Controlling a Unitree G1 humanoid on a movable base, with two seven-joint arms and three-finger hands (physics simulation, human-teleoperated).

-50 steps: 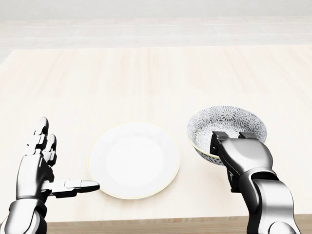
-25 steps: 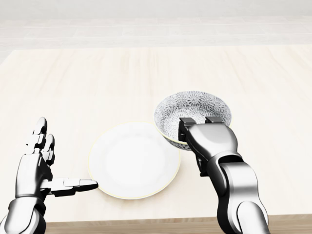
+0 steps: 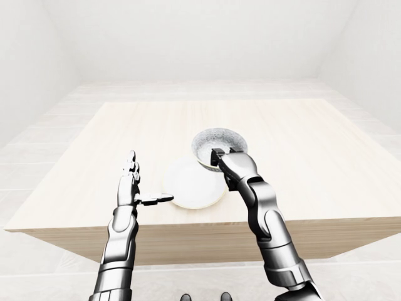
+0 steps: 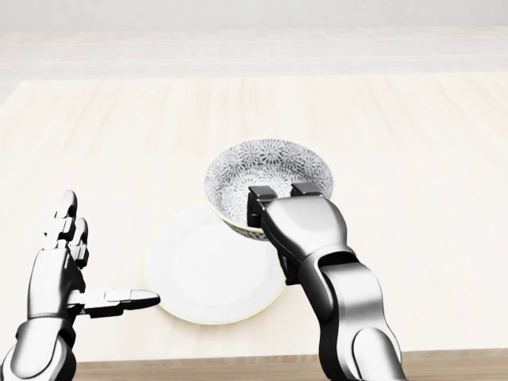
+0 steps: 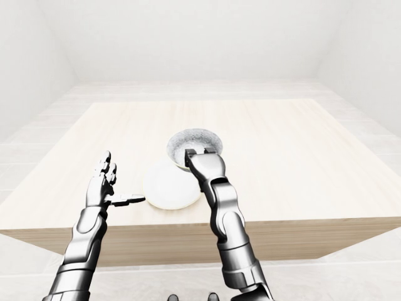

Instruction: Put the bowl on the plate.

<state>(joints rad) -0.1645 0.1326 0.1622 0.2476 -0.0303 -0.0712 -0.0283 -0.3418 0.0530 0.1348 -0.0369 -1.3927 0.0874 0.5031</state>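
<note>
A patterned grey-and-white bowl [image 4: 268, 178] hangs over the upper right part of the white plate [image 4: 208, 270], lifted above the wooden table [image 4: 119, 143]. My right hand [image 4: 274, 197] is shut on the bowl's near rim, fingers hooked over the edge. To the plate's left my left hand [image 4: 71, 278] stands open, fingers upright and thumb pointing at the plate's rim, holding nothing. In the left-eye view the bowl [image 3: 219, 142] and the plate [image 3: 193, 188] overlap near the table's near edge.
The table's near edge [image 4: 238, 367] runs just below the plate. Pale floor [image 3: 37, 150] and white walls surround the table. Nothing else stands on the tabletop.
My right hand has carried the bowl leftward from beside the plate to over its upper right part. The left hand has stayed where it was.
</note>
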